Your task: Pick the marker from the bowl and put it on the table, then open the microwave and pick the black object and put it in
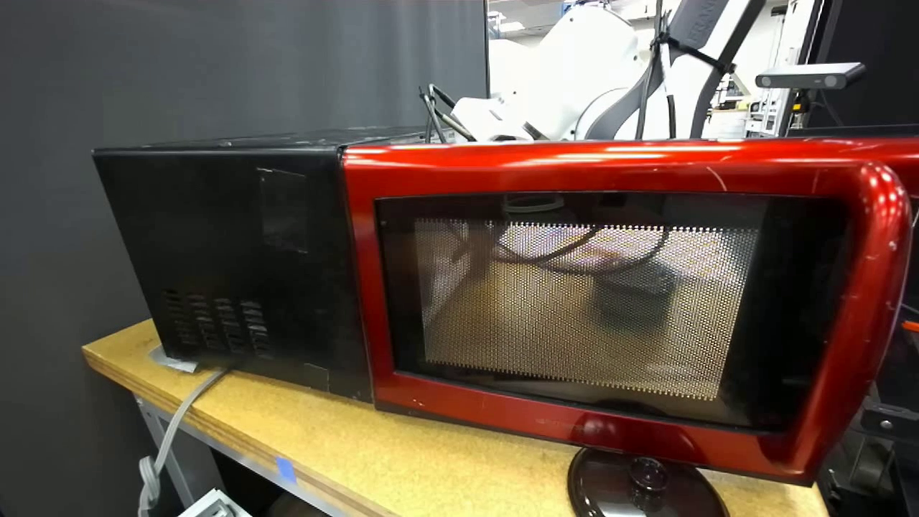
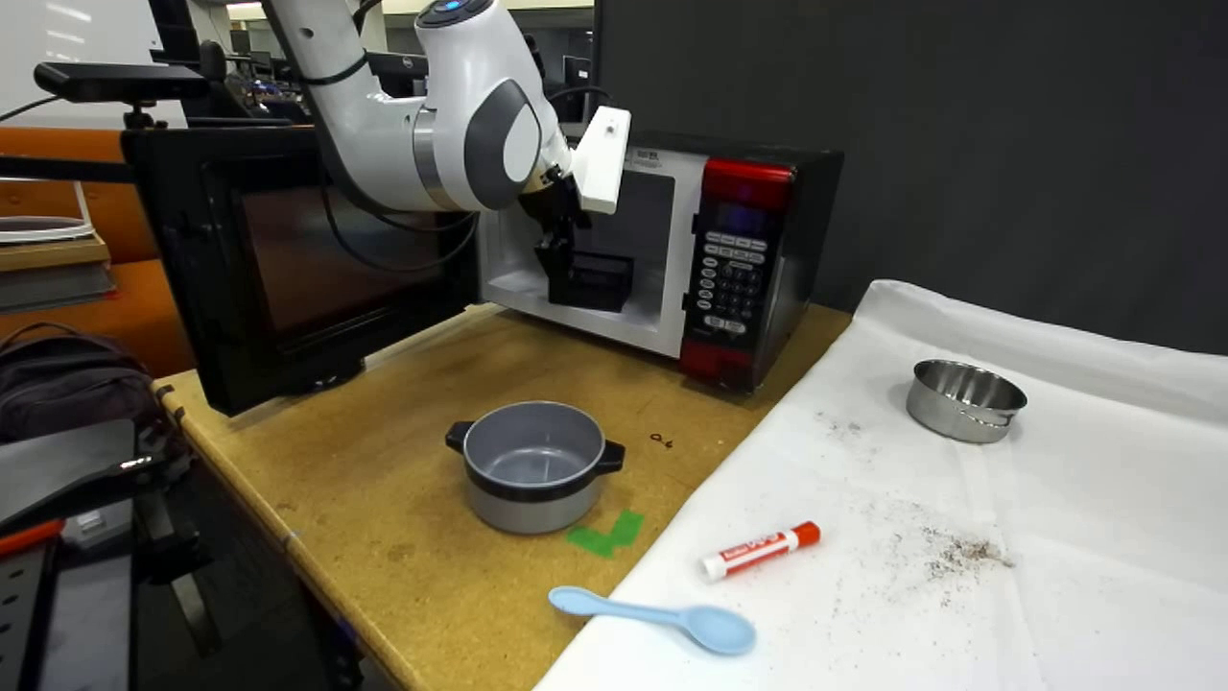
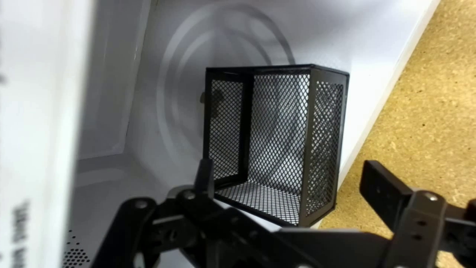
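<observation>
Dark backdrop (image 2: 959, 144), orange couch (image 2: 144, 288), glossy whiteboard (image 2: 96, 29), bright ceiling light (image 1: 511, 26).

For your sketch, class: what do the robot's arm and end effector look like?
The arm is rounded and mostly white, with grey panels, a silver band, a black strap and black cables. A dark round cap has a blue light; partial lettering marks one panel. The end effector is black, with two blocky fingers and visible screw heads.
</observation>
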### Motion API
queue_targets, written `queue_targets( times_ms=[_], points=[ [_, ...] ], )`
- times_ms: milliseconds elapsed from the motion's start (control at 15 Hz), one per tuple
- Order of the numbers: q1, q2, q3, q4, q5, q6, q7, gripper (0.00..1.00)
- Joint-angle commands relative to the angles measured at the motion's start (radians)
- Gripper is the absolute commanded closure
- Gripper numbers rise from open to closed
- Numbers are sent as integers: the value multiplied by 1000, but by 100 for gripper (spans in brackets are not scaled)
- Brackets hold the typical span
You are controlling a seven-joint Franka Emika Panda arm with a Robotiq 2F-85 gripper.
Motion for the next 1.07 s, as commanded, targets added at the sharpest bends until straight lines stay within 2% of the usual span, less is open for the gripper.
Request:
queue_targets(
  times_ms=[0,533,1000],
  points=[
    [4,0,-11,3,-32,-7,31,0],
    [3,9,-10,6,-30,-8,33,0],
    [-13,-31,-25,-22,-16,-8,47,0]
  ],
)
